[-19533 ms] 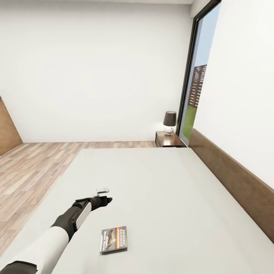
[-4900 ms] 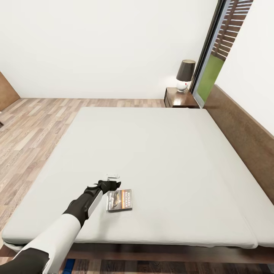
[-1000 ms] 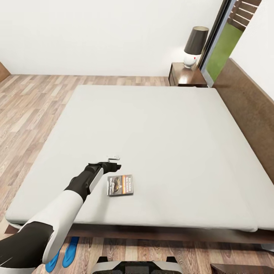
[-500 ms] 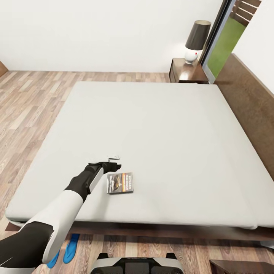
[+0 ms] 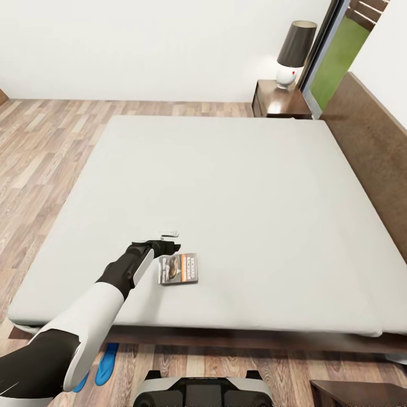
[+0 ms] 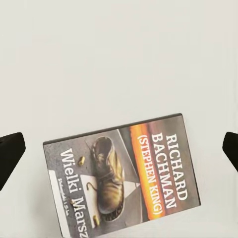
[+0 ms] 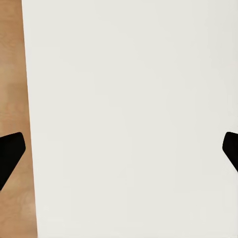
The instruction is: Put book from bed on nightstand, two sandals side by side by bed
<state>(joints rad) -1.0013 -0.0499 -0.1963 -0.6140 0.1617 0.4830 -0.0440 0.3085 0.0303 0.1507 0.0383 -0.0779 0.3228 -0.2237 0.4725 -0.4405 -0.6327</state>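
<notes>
Near the bed's point(image 5: 237, 186) side edge lies the book point(image 5: 178, 268), flat, with the left gripper point(image 5: 169, 244) just beside it, jaws spread wide and empty. Right gripper point(image 7: 119, 148) is likewise spread. Pickup is in hand; next calls for lowering astride the book and closing.

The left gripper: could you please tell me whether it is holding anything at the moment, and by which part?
Nothing is held. The left gripper is open above the dark grey paperback book, which lies flat on the pale mattress.
</notes>
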